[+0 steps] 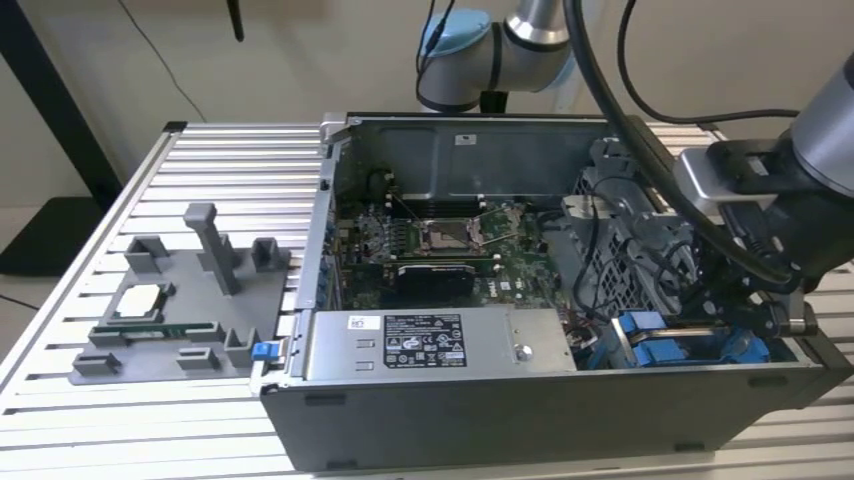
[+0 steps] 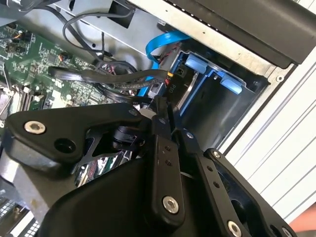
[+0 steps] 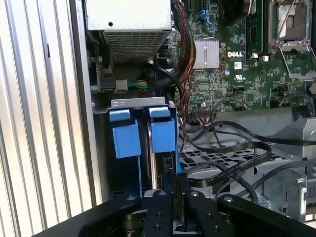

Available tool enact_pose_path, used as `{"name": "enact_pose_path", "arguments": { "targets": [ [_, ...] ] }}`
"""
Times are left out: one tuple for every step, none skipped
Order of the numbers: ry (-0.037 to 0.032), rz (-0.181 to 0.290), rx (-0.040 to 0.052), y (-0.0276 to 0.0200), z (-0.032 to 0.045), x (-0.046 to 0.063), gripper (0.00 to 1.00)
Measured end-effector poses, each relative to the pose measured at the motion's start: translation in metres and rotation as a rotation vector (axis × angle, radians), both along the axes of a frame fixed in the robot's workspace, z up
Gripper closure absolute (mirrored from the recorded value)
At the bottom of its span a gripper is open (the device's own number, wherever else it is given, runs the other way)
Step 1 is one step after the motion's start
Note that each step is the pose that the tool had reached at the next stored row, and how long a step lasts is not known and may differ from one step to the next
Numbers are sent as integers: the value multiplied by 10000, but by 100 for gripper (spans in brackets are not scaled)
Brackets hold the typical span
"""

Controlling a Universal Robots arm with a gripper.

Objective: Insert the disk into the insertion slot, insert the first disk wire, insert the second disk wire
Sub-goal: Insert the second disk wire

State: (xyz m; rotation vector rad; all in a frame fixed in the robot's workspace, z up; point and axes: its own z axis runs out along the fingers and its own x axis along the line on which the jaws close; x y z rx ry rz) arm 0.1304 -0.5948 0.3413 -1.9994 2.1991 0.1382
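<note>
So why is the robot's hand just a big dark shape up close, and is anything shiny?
In the second wrist view the gripper sits so near the camera that its black body looks huge and soft-edged; in the first wrist view the blue tabs of the insertion slot are bright and crisp; in the exterior view the grooved table gleams pale under even light.

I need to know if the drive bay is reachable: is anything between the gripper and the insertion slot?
Nothing visible blocks it. The gripper sits right at the insertion slot, beside its blue tabs; the black cables run off to one side over the perforated cage.
</note>
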Motion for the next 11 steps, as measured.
{"name": "enact_pose_path", "arguments": {
  "targets": [
    [-4, -1, 0, 0, -2, 0, 100],
    [-8, 0, 1, 0, -5, 0, 100],
    [-10, -1, 0, 0, -7, 0, 100],
    [-12, 0, -1, 0, -9, 0, 100],
    [-15, 0, 3, 0, -15, 0, 100],
    [-17, 0, 3, 0, -20, 0, 100],
    [-19, 0, 0, 0, -24, 0, 100],
    [-20, 0, 1, 0, -30, 0, 100],
    [-20, 0, 1, 0, -37, 0, 100],
    [-21, 0, -2, 0, -45, 0, 100],
    [-21, 0, -5, 0, -54, 0, 100]
  ]
}}
